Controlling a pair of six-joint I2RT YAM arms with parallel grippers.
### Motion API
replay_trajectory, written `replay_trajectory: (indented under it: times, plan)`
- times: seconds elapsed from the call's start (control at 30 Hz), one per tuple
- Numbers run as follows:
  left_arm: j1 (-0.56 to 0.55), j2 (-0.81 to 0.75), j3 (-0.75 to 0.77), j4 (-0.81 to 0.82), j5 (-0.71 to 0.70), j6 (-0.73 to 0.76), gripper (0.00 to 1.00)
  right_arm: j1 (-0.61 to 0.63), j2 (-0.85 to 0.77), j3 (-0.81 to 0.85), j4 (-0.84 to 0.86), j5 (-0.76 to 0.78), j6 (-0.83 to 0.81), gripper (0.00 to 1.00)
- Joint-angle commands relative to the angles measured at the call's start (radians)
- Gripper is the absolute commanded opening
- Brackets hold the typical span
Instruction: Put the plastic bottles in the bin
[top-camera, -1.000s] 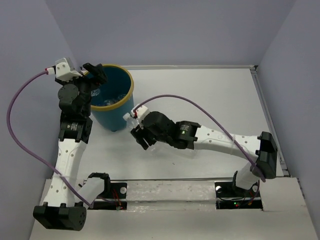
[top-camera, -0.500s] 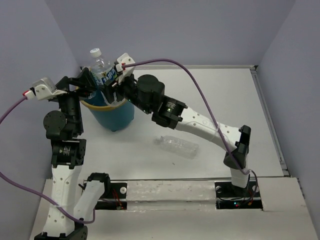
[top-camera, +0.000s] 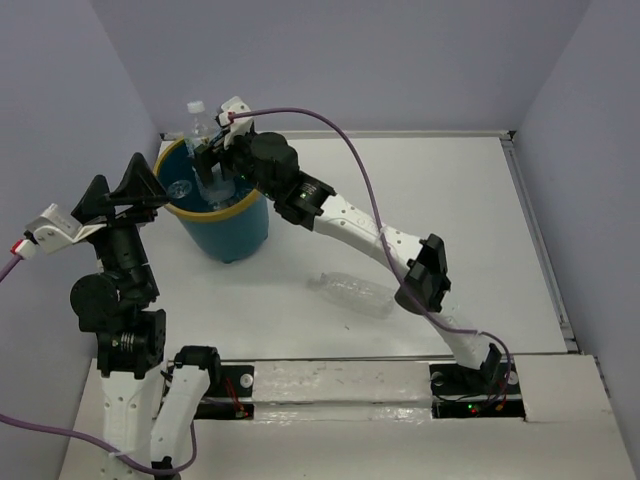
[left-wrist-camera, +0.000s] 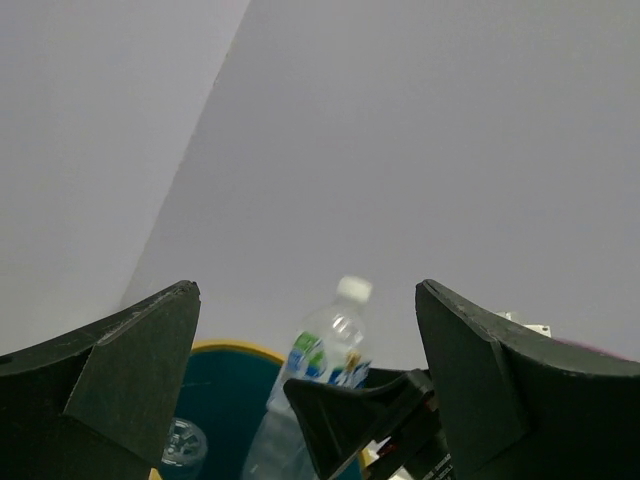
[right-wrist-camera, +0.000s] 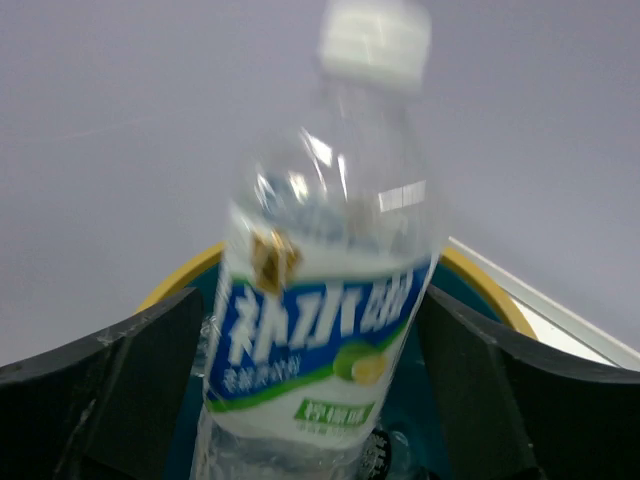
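The bin, dark teal with a yellow rim, stands at the far left of the table. Over its mouth hangs my right gripper, open. A clear plastic bottle with a white cap and blue label stands upright between the spread fingers, its base down in the bin. In the right wrist view this bottle is blurred and sits loose between my fingers. Another clear bottle lies on the table. A bottle base shows inside the bin. My left gripper hangs open and empty left of the bin.
The back wall rises close behind the bin, and the left wall is close to my left arm. A raised table edge runs along the right side. The right arm's purple cable arcs over the table's middle.
My right arm carried the labelled bottle from the table up over the bin and its jaws opened; the bottle has sunk lower. My left gripper pulled back from the rim to the left.
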Motion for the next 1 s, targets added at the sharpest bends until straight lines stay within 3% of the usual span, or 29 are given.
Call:
replay_trajectory:
  times: [0.0,0.2,0.23,0.33,0.5,0.7,0.97]
  plan:
    - [0.009,-0.006,-0.011,0.079,0.000,-0.013,0.99,0.019,-0.114,-0.021,-0.022,-0.080,-0.010,0.98]
    - [0.009,0.021,-0.008,0.080,0.030,-0.017,0.99,0.019,-0.533,-0.481,-0.080,-0.074,-0.068,0.96]
    - [0.010,0.023,-0.007,0.079,0.038,-0.019,0.99,0.019,-0.650,-0.654,-0.109,-0.062,-0.068,0.94]
    - [0.010,0.025,-0.005,0.080,0.072,-0.028,0.99,0.001,-0.800,-0.968,-0.204,-0.028,-0.074,0.94]
    - [0.022,0.047,-0.003,0.090,0.138,-0.062,0.99,-0.019,-0.958,-1.229,-0.471,0.015,0.002,1.00]
    - [0.026,0.063,-0.003,0.090,0.161,-0.069,0.99,-0.028,-0.951,-1.309,-0.606,0.024,0.035,1.00]
    - [0.026,0.075,0.024,0.074,0.246,-0.082,0.99,-0.089,-0.721,-1.262,-0.631,0.015,-0.057,1.00]
